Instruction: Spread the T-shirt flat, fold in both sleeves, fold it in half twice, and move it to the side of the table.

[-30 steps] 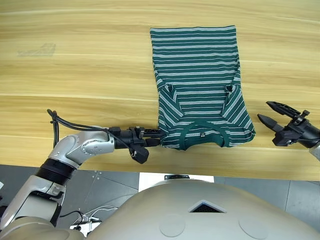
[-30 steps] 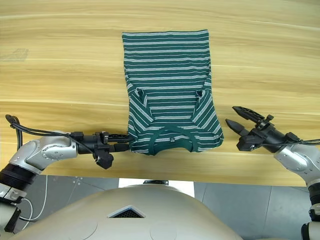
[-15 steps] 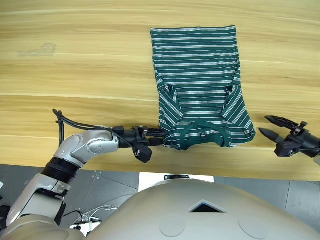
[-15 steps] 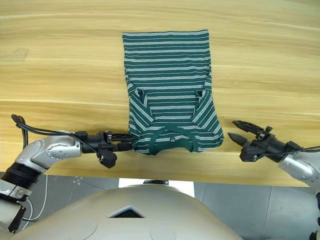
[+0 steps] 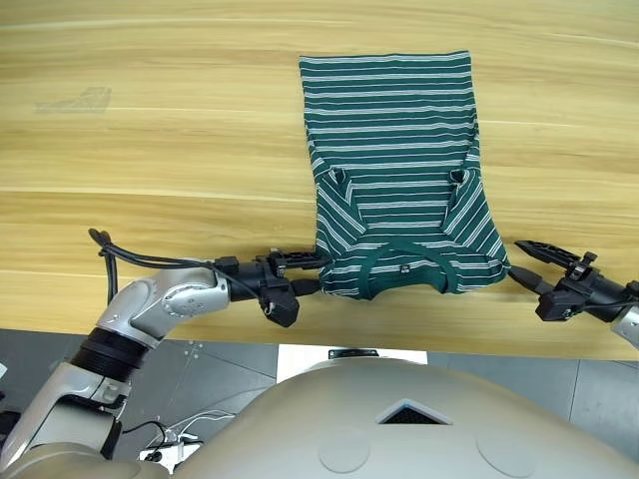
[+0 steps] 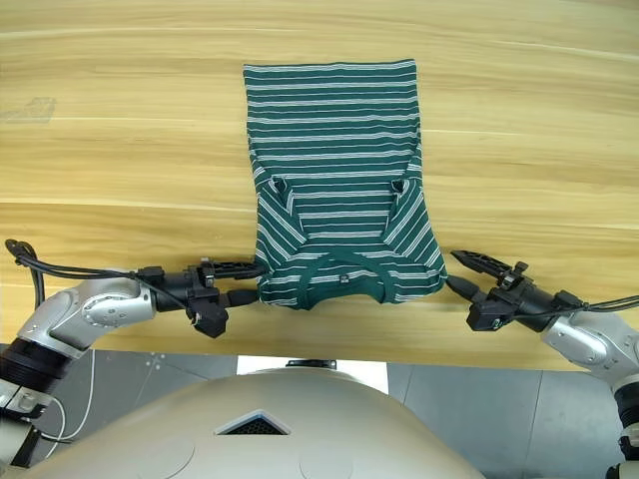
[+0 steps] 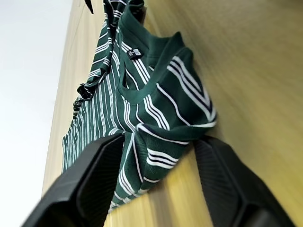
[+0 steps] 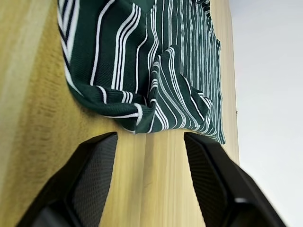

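Note:
A green striped T-shirt point(image 5: 394, 150) lies on the wooden table point(image 5: 150, 150), sleeves folded in and collar toward the front edge. My left gripper point(image 5: 318, 272) is low at the shirt's near left corner and open. In the left wrist view its fingers point(image 7: 90, 189) straddle that shoulder corner point(image 7: 156, 151) without pinching it. My right gripper point(image 5: 515, 256) is open at the near right corner. In the right wrist view its fingertips point(image 8: 106, 146) stop just short of the cloth point(image 8: 137, 71).
The table's front edge point(image 5: 200, 334) runs just on my body's side of both grippers. Bare wood stretches wide to the left of the shirt and also to its right.
My right gripper has moved left and lower, up to the shirt's near right corner. My left gripper has stayed at the near left corner, shifting only slightly.

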Controlling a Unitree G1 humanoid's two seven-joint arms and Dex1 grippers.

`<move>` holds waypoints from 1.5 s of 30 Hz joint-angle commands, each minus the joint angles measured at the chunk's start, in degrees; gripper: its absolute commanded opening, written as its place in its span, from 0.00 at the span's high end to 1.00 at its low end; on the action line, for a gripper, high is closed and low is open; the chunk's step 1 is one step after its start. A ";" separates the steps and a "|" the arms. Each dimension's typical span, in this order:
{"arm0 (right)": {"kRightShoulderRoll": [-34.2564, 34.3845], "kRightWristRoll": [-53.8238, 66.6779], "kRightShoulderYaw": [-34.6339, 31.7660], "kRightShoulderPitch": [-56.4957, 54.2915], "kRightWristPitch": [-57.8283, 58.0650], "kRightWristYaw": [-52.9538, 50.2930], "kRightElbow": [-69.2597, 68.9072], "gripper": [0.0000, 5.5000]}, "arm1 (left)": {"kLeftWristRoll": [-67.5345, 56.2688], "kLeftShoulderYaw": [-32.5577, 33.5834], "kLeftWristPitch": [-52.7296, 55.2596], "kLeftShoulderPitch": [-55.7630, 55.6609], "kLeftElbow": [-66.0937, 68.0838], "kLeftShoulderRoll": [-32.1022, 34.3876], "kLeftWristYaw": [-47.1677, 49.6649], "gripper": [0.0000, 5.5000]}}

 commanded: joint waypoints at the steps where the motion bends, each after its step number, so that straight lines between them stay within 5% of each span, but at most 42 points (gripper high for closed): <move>1: 0.50 -1.51 0.94 -0.65 0.07 0.73 0.10 0.52 | 2.82 -1.93 0.08 1.67 1.55 3.04 -4.24 0.41; 18: 3.48 -2.24 5.73 -5.91 -1.46 3.03 -0.54 0.52 | 4.99 -8.90 -2.56 -7.04 11.17 -3.87 -4.35 0.37; 24: 3.49 -2.53 5.10 -5.38 -2.08 2.05 -1.19 0.70 | 5.11 -9.65 -4.58 -8.64 14.43 -4.23 -3.61 0.36; 33: 5.14 -3.27 5.14 -5.88 -1.57 1.68 -1.97 0.99 | 6.96 -10.23 -6.76 -10.21 19.26 -5.09 -1.74 0.64; 45: 6.52 -3.89 5.25 -6.38 -1.03 0.93 -1.88 1.00 | 7.65 -10.00 -6.42 -10.79 23.13 -5.88 1.48 0.89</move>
